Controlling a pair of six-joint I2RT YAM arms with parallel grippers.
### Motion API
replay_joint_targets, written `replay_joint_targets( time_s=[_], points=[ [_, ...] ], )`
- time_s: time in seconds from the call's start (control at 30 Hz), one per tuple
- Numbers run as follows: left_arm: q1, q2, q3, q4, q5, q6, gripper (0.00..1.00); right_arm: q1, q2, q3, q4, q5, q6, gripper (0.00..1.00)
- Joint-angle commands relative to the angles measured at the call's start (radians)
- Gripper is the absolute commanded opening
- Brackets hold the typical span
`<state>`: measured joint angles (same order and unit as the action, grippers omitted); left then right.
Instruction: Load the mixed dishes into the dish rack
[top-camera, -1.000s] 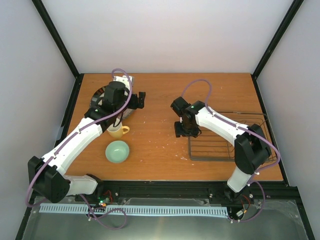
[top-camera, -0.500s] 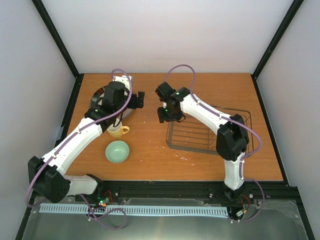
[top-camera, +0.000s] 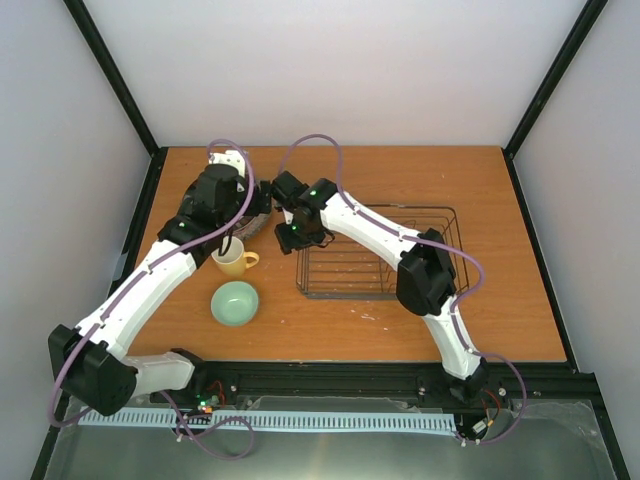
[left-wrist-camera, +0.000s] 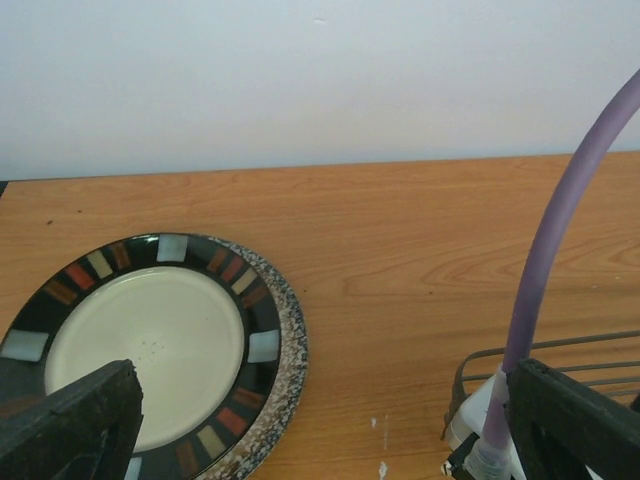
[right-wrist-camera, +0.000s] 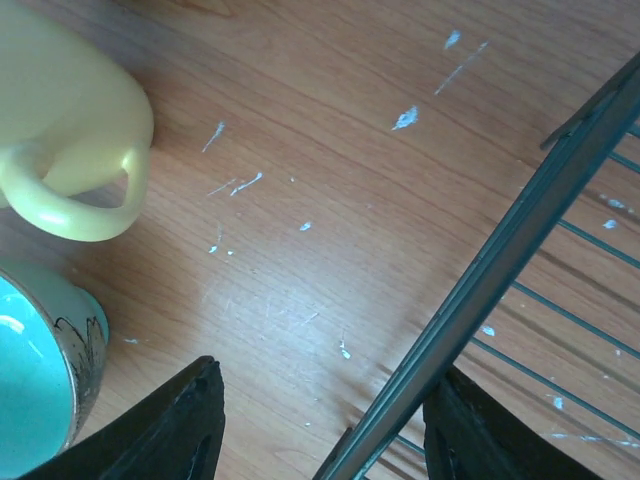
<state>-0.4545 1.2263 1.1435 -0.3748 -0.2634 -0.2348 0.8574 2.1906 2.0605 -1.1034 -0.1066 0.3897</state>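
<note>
The black wire dish rack (top-camera: 350, 272) lies flat at mid-table. My right gripper (top-camera: 292, 235) is at its left end, open. The rack's rim (right-wrist-camera: 500, 270) runs between the fingers, close against the right finger (right-wrist-camera: 490, 430) and well apart from the left one. The yellow mug (top-camera: 234, 262) (right-wrist-camera: 60, 130) and the mint-green bowl (top-camera: 234, 302) (right-wrist-camera: 35, 360) stand just left of it. My left gripper (top-camera: 262, 205) (left-wrist-camera: 320, 440) hangs wide open and empty beside the stacked plates: the cream plate with the dark striped rim (left-wrist-camera: 150, 340) lies on a speckled-rim plate (left-wrist-camera: 285, 370).
A purple cable (left-wrist-camera: 560, 240) crosses the left wrist view in front of the rack's corner (left-wrist-camera: 480, 360). My two arms nearly meet at the back left. Walls close in the table at the back and sides.
My right arm has swung left and dragged the rack with it, from the right side of the table to the middle, close to the mug. The left arm shifted slightly.
</note>
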Motion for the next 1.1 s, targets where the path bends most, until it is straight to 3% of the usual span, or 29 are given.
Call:
replay_joint_targets(
  time_s=[0.0,0.37,0.5,0.7,0.87,0.97,1.07],
  points=[
    [-0.006,-0.022,0.013,0.025,-0.009,0.009,1.0,0.048,0.026,0.025,-0.026,-0.03,-0.019,0.55],
    [-0.004,-0.031,0.026,0.029,-0.031,0.009,1.0,0.058,0.038,0.066,-0.009,-0.109,-0.023,0.55],
    [-0.003,-0.052,0.033,0.02,-0.076,0.006,1.0,0.065,0.027,0.08,-0.04,-0.03,-0.018,0.58],
    [-0.003,-0.11,0.029,0.047,-0.107,0.022,1.0,0.048,-0.09,0.065,-0.055,0.025,-0.018,0.71],
    [0.01,-0.13,0.007,0.052,-0.129,0.035,1.0,0.011,-0.263,-0.022,-0.044,0.08,0.008,0.75],
    [0.013,-0.13,-0.003,0.053,-0.113,0.027,1.0,-0.071,-0.351,-0.177,-0.03,0.107,0.012,0.65],
    [0.016,-0.123,-0.004,0.056,-0.097,0.019,1.0,-0.149,-0.403,-0.339,0.013,0.107,0.006,0.43]
  ],
)
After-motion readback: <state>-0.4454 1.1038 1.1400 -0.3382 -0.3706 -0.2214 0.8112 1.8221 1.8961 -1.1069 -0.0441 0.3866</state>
